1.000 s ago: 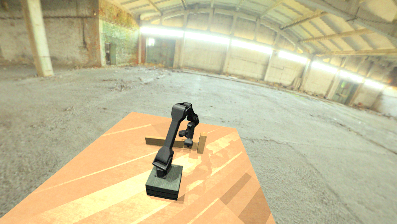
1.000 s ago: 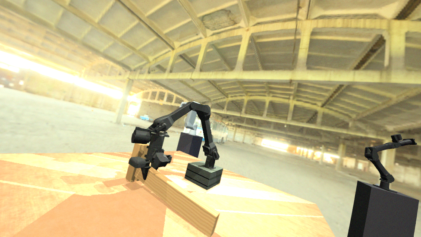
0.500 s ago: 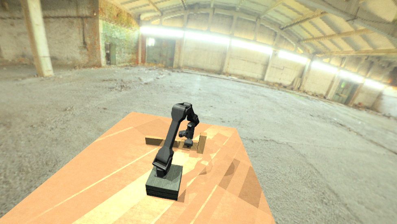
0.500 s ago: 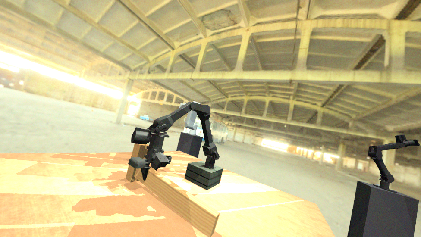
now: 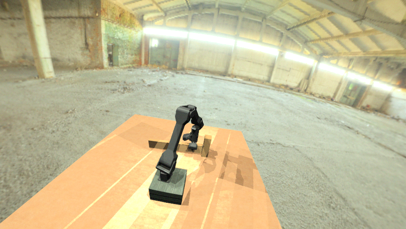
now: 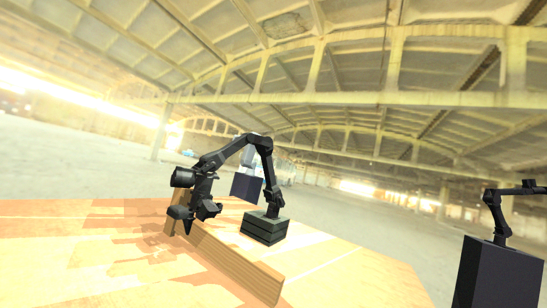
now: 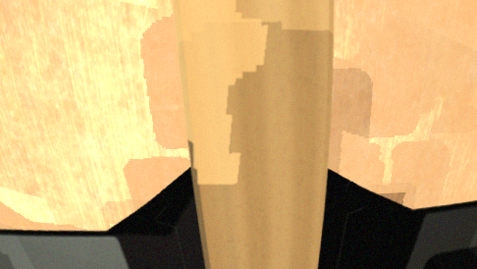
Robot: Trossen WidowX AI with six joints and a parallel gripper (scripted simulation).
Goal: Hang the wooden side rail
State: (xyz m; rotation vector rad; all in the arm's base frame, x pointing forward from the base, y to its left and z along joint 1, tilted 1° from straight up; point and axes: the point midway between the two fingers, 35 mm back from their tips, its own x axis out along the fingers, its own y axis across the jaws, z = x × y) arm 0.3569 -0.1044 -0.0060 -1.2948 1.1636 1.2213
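Observation:
The wooden side rail stands on its long edge, its far end down at the table. Its other end is close against the headboard post, which stands upright. My gripper is shut on the rail near the post, pointing down, with one finger on each side of it. The hooks, the pins and the slot are hidden, so I cannot tell whether the hooks sit on the pins.
The table bears my arm's dark base block. Shadows fall around the post. Another arm stands on a dark pedestal off the table at the right in the exterior view, and a second pedestal stands behind.

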